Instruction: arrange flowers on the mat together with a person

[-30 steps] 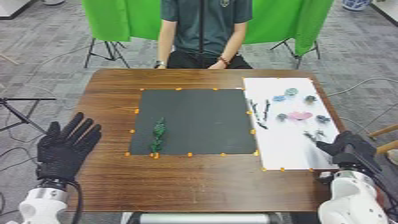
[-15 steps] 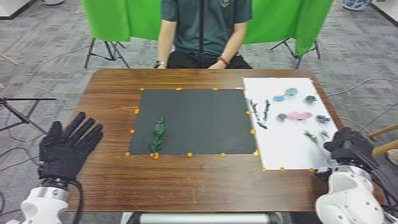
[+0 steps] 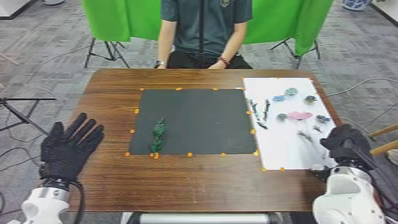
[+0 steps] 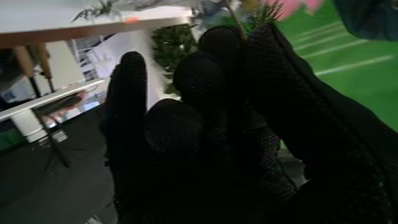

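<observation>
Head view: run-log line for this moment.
right hand: pinching stem by white sheet | left hand: open | leafy green sprig: on dark mat

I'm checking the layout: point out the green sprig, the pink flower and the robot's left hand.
Green sprig (image 3: 159, 131): head view, its leafy upper part.
Pink flower (image 3: 300, 115): head view, its petals.
Left hand (image 3: 64, 157): head view, its palm area.

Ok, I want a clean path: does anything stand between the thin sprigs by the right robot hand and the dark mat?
Nothing visible stands between the sprigs and the dark mat; orange markers lie at the mat's edge, and dark twigs lie slightly beyond.
</observation>
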Controlling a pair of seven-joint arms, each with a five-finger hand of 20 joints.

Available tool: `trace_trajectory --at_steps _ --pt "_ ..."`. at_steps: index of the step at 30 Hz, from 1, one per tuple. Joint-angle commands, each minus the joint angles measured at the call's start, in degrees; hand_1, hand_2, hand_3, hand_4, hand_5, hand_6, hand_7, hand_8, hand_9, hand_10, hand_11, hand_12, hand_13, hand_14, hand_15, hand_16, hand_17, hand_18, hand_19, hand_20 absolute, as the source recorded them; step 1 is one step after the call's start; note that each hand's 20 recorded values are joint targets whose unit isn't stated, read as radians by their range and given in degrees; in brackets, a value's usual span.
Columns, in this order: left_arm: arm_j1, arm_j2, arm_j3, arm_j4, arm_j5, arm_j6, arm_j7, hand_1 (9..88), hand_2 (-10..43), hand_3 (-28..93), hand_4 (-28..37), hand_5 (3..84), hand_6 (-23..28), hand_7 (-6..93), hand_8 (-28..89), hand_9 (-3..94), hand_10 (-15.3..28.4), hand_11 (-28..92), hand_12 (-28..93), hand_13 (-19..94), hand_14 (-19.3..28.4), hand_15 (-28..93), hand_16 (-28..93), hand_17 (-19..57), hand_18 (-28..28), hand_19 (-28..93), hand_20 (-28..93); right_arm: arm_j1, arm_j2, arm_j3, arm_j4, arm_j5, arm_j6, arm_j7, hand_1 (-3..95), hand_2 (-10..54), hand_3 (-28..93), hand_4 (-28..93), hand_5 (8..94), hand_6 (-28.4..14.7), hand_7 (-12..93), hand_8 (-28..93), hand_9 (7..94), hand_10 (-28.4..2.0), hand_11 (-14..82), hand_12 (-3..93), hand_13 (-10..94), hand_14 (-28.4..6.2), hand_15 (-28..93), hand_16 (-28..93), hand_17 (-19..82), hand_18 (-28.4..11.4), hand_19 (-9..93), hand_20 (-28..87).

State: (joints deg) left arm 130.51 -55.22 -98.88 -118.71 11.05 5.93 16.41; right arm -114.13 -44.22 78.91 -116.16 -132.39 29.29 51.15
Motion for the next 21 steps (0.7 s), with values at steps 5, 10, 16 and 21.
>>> trace_trajectory --at_steps 5,10,16,21 --pt "0.70 0.14 -0.23 0.18 -0.21 0.31 -0.72 25.1 10.7 69 -28.3 40.9 6.8 6.9 -9 36.7 13.2 13 5 26 15.9 25 -7 -4.8 12.1 29 7 8.54 -0.49 -6.20 -6.13 3.52 4.93 -2.32 53.4 -9.5 79 -21 69.4 -4.0 52 15 67.6 -15.5 48.6 54.8 60 -16.0 85 35 29 -22.9 77 30" --pt "1.04 0.25 -0.42 -0.05 -0.28 0.80 -1.02 25.2 10.7 69 -28.3 40.9 6.8 6.9 -9 36.7 13.1 13 5 26 15.9 25 -7 -4.7 12.0 29 7 15.77 -2.77 -12.51 -6.63 5.59 5.24 -3.42 53.1 -9.5 79 -21 69.6 -4.0 51 15 67.6 -15.6 48.7 54.9 60 -16.0 85 35 29 -23.2 77 30" --pt "0.79 0.49 -0.30 0.06 -0.15 1.04 -1.49 25.2 10.7 69 -28.3 40.9 6.8 6.9 -9 36.7 13.1 13 5 26 15.9 25 -7 -4.7 12.0 29 7 24.57 -7.09 -21.35 -4.54 7.04 3.60 -4.76 53.0 -9.5 79 -21 69.8 -4.1 51 15 67.5 -15.7 48.7 54.9 60 -16.2 85 35 29 -23.5 78 30" --pt "0.01 0.98 0.23 0.37 -0.23 1.21 -1.88 25.2 10.7 69 -28.3 40.9 6.7 7.0 -9 36.8 13.2 13 5 26 15.9 25 -7 -4.8 12.1 29 7 30.23 -11.65 -27.79 -1.37 8.49 1.87 -5.60 53.1 -9.5 79 -21 69.8 -4.1 51 16 67.6 -15.8 48.7 54.8 60 -16.2 85 35 29 -23.6 78 30"
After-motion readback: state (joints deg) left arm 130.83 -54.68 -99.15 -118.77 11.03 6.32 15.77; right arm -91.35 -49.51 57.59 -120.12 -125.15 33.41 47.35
